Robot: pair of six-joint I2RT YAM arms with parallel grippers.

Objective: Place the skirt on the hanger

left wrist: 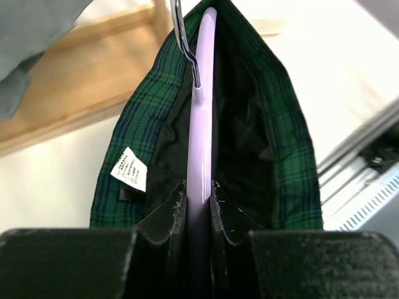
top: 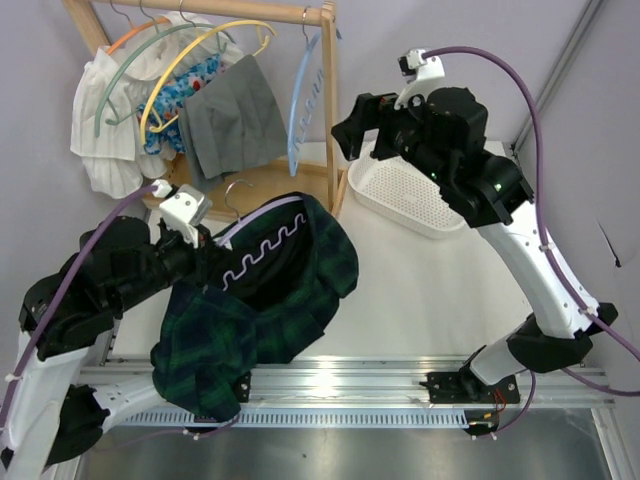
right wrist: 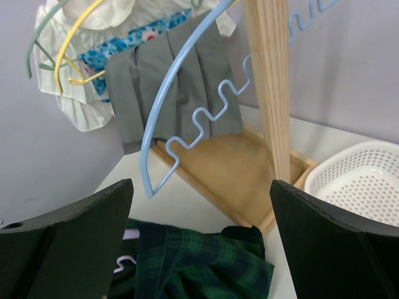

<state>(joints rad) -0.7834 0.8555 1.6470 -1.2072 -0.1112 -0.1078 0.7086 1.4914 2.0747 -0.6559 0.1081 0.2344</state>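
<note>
Left wrist view had the left gripper (left wrist: 198, 208) nearest, its two fingers pressed against either side of the hanger (left wrist: 201, 124), which I saw edge-on as a pale lavender strip running away from the camera. The skirt (left wrist: 288, 156) wrapped around that strip, with plaid waistband on both sides, dark lining between, and the white label (left wrist: 129, 169) on the left inner face. The metal hook (left wrist: 182, 34) rose from the middle of the hanger.

From the top view, the lower part of the skirt spilled over the table's near edge onto the metal rail (top: 400, 385), while the waist end was held up above the table with the hanger's wavy bar showing inside the opening.

Further back, the right gripper (top: 350, 125) hung above the table beside the white basket (top: 410, 200), with its fingers spread wide and nothing between them.

Beyond it stood the wooden rack (top: 329, 100), carrying the light blue hanger (top: 305, 95), the grey garment (top: 235, 120), the yellow hanger (top: 195, 55) and the white ruffled garment (top: 100, 140).
</note>
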